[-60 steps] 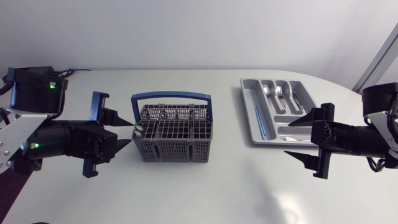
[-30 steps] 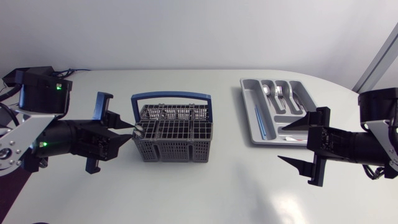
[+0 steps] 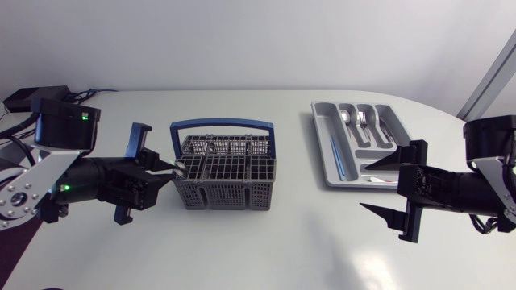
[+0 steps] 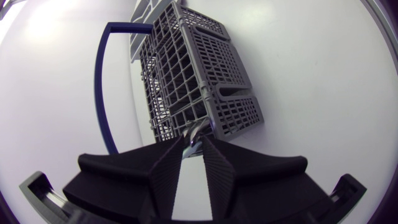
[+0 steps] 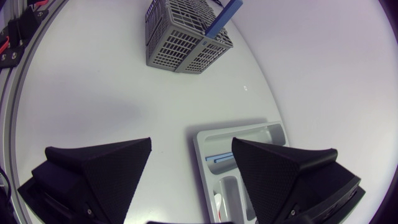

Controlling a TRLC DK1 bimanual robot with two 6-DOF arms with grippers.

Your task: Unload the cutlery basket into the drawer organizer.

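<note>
The grey cutlery basket (image 3: 226, 173) with a blue handle (image 3: 222, 125) stands left of the table's middle. My left gripper (image 3: 169, 167) is at its left end, fingers drawn close on a silver cutlery handle (image 3: 179, 167) sticking out of the end compartment. In the left wrist view the metal piece (image 4: 196, 129) sits pinched between the fingertips of the left gripper (image 4: 194, 140), right at the basket (image 4: 199, 68). The grey drawer organizer (image 3: 326, 153) lies at the right. My right gripper (image 3: 367, 184) hovers open in front of it, holding nothing.
The organizer holds spoons and forks (image 3: 363, 121) in its far compartments and a blue item (image 3: 337, 157) in a long slot. In the right wrist view the organizer (image 5: 236, 134) lies under the right gripper (image 5: 191, 144), the basket (image 5: 180, 43) far ahead.
My left gripper has stayed at the basket's end and its fingers have narrowed onto the cutlery handle. The right arm shifted slightly toward the table's front, then held still.
</note>
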